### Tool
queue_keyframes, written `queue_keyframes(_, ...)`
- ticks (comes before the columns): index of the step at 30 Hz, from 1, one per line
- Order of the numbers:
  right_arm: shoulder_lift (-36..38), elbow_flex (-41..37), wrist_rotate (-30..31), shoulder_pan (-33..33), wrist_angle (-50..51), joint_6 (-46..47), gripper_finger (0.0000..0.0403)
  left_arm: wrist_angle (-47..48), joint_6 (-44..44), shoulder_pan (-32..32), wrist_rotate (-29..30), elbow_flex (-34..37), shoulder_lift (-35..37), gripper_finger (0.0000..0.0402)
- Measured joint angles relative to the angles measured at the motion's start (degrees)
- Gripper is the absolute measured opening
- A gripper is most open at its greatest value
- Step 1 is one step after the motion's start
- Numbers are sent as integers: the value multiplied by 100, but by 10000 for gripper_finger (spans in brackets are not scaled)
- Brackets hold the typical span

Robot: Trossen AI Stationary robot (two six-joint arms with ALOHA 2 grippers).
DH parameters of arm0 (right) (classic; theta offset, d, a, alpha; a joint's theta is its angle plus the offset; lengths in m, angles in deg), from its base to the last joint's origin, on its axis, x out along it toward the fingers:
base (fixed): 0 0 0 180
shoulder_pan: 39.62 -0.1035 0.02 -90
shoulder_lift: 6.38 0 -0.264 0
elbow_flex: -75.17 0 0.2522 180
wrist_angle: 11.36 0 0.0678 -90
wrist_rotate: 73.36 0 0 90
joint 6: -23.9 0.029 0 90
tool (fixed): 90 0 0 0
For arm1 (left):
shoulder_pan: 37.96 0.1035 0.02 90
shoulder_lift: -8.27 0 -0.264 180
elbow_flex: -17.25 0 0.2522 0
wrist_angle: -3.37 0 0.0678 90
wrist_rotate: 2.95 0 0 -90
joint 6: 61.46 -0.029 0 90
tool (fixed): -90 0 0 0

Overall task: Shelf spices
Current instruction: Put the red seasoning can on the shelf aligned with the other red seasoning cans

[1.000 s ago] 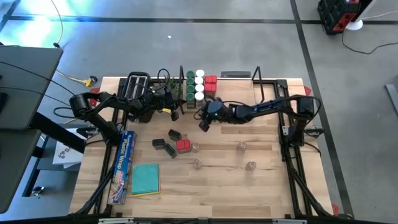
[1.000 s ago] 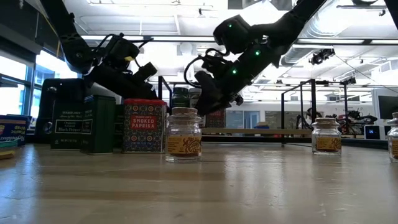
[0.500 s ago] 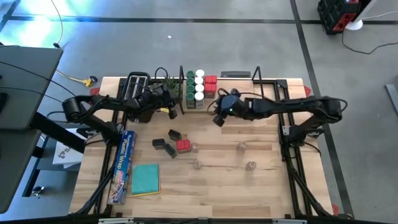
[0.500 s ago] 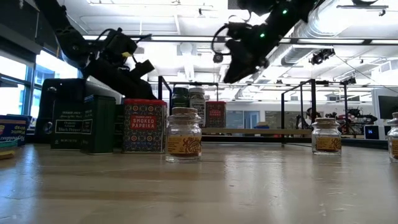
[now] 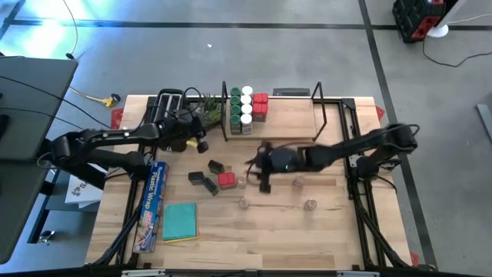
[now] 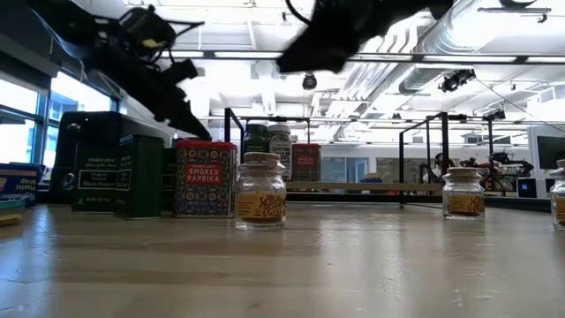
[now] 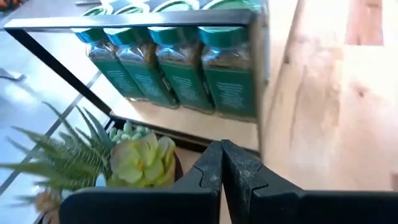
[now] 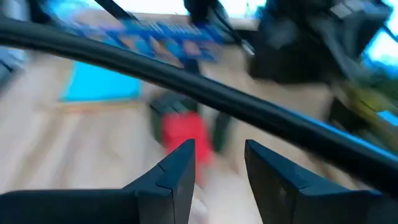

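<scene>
The shelf (image 5: 288, 117) is a light-wood plank in a black frame at the table's far edge. Green-lidded jars (image 7: 177, 65), white-lidded jars (image 5: 247, 104) and two red tins (image 5: 260, 103) stand in rows at its left end. On the table stand dark tins (image 5: 202, 181), a red tin (image 5: 226, 180) and several tiny clear jars (image 5: 298, 181). My left gripper (image 7: 222, 165) is shut and empty, left of the shelf near the potted plant (image 7: 140, 158). My right gripper (image 8: 219, 165) is open and empty in the air above the red tin (image 8: 183, 137) and a clear jar (image 5: 241, 182).
A black toaster (image 5: 169, 108) stands at the far left, with the plant (image 5: 206, 102) beside it. A blue foil box (image 5: 154, 204) and a teal pad (image 5: 181, 221) lie near the left edge. The right half of the shelf plank is bare. Black frame bars (image 5: 338, 115) stand right of the shelf.
My right gripper has left the shelf's front, risen, and swung toward the table's near edge until it is over the red tin and clear jar. My left gripper has drawn back from the shelf's left end toward the table's left and risen a little.
</scene>
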Motion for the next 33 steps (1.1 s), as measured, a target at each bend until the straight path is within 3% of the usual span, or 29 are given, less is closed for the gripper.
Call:
queue_keyframes(4, -743, 20, -185, -358, -1552, -200, 133, 605, 306, -486, 484, 0, 524, 0)
queue_keyframes(6, -1091, 212, -191, -366, -1674, -329, 136, 924, 461, -713, 706, 0, 752, 0)
queue_keyframes(11, -1696, 1074, -308, -132, -713, -299, 171, 1436, 716, -1130, 1220, 0, 1117, 0)
queue_keyframes(15, -2048, 1801, -845, 73, 275, -328, 232, 1660, 784, -1273, 1425, 0, 1205, 0)
queue_keyframes(19, -2340, 2336, -889, 177, 894, -540, 300, 1728, 838, -1301, 1465, 0, 1180, 0)
queue_keyframes(23, -2660, 2547, -894, 224, 1095, -484, 340, 1803, 855, -1301, 1467, 0, 1156, 0)
queue_keyframes(28, -2931, 2551, -803, 240, 1257, -443, 346, 1833, 857, -1300, 1465, 0, 1140, 0)
queue_keyframes(33, -3000, 2551, -771, 240, 1226, -347, 317, 1868, 857, -1299, 1445, 0, 1135, 0)
